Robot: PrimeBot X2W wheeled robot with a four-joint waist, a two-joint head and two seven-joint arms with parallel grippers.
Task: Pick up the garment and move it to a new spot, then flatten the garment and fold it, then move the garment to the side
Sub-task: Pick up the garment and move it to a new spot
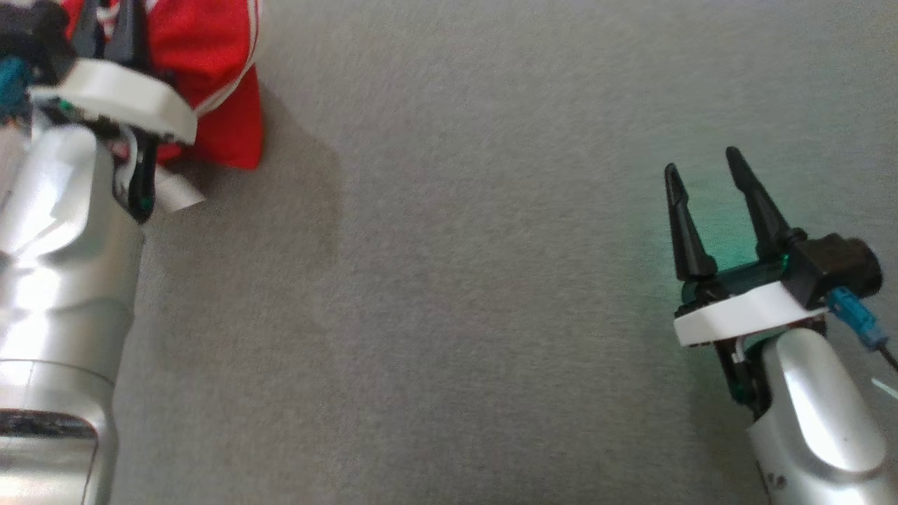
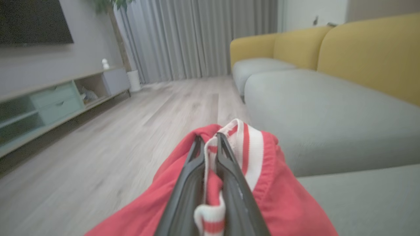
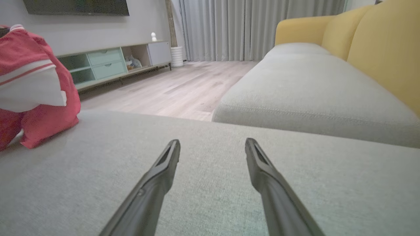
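The left claw [image 2: 208, 139] sits in the upper left of the head view, its fingers pressed together on a bunched fold of the red garment [image 1: 210, 42], pinching the white-and-red striped band. In the left wrist view the cloth drapes over both fingers and spills down either side. At the left edge of the right wrist view the garment hangs as a red and white bundle; its lower edge seems to touch the grey seat [image 1: 449, 280], though the angle leaves that unsure.

The right claw [image 1: 703, 160] is at the lower right of the head view, fingers spread and holding nothing, just above the seat and well apart from the garment.

Beyond the seat lie a yellow backrest [image 3: 377, 49], a wooden floor [image 3: 190, 85], grey curtains [image 3: 246, 26] and a low cabinet [image 3: 108, 62].
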